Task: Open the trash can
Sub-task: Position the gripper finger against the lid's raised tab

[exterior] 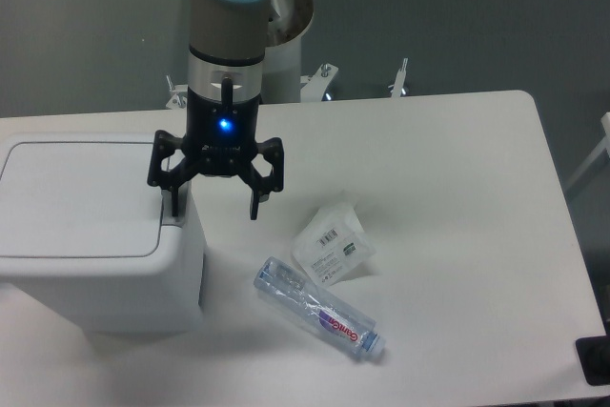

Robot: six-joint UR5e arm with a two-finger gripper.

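The gripper (215, 205) hangs spread wide with nothing in it, one finger right at the near-right corner of the trash can (91, 235), so the closed lid lies to the image-left of it and the other finger is out over bare table.

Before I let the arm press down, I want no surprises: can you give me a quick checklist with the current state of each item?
1. Trash can lid shut, not yet opened: ok.
2. Gripper jaws spread and empty: ok.
3. One fingertip over the trash can's right edge, the other off to its side: ok.
4. Fingertip actually touching the push tab: cannot tell.
5. Bottle and clear packet lie on the table, apart from the trash can and the gripper: ok.
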